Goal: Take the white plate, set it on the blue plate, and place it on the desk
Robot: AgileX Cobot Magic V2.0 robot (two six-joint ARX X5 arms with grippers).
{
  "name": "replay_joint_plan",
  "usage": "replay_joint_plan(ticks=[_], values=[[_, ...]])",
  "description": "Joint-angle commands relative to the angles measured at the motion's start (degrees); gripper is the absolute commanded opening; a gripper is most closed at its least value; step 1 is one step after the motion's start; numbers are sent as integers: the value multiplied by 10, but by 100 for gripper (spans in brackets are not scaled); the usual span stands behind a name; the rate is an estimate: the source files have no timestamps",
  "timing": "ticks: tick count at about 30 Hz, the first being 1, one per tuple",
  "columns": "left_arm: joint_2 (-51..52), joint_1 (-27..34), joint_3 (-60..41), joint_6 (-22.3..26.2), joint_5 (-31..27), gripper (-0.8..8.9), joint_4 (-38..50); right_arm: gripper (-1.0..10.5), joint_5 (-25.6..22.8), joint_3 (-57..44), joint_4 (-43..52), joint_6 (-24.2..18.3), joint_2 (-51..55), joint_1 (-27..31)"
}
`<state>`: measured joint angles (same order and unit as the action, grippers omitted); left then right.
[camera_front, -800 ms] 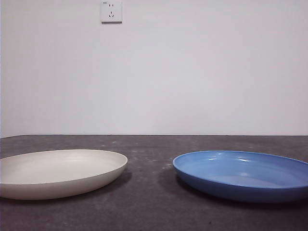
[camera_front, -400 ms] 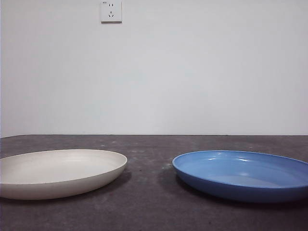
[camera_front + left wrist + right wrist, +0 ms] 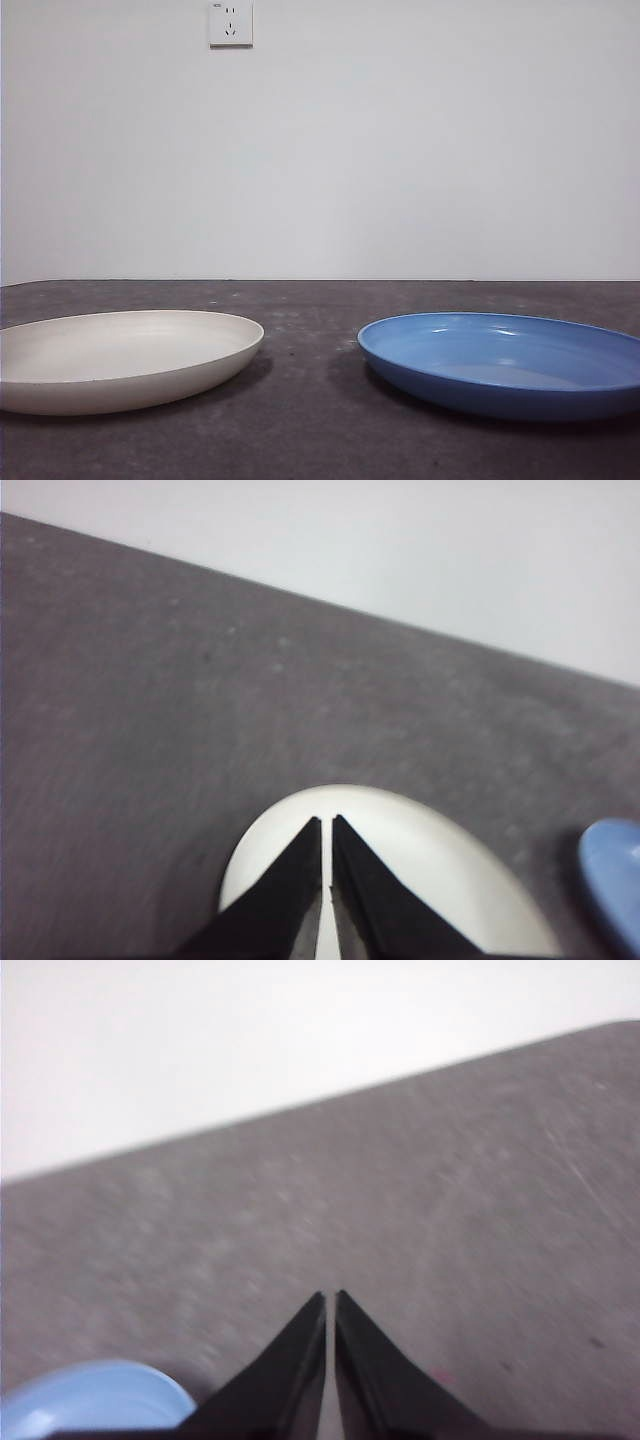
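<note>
1. Plates first: the white plate (image 3: pixel 120 360) lies flat on the desk (image 3: pixel 310 420) at the lower left of the front view, and the blue plate (image 3: pixel 505 362) lies at the lower right, apart from it with bare desk between; nothing is stacked yet.
2. Neither arm shows in the front view. In its own wrist view the left gripper (image 3: pixel 327 825) hangs above the white plate (image 3: pixel 430 870), jaws together with only a thin slit between them.
3. The right gripper (image 3: pixel 330 1300) is likewise pressed together and holds nothing, with the blue plate (image 3: pixel 95 1400) at the lower left corner of its wrist view.
4. Judgement: the step is reaching for the white plate, probably with the left gripper, since it is nearest.
5. To do it well, spread the jaws before descending, come to the rim (not the flat middle), and pinch with one jaw inside and one outside the low lip.
6. Lift level, so the shallow plate does not slip.
</note>
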<state>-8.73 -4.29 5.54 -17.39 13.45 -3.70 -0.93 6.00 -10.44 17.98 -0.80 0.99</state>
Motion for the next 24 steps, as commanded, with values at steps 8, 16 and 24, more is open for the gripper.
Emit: replay_joint_plan(ticks=[8, 16, 24], values=[[-123, -37, 151, -35, 8, 16, -32, 11, 61, 126, -58, 52, -115, -49], [-251, -66, 313, -28, 51, 16, -140, 11, 167, 263, -137, 49, -254, -74], [-349, -84, 433, -24, 172, 16, -214, 11, 264, 413, -239, -41, -370, -89]])
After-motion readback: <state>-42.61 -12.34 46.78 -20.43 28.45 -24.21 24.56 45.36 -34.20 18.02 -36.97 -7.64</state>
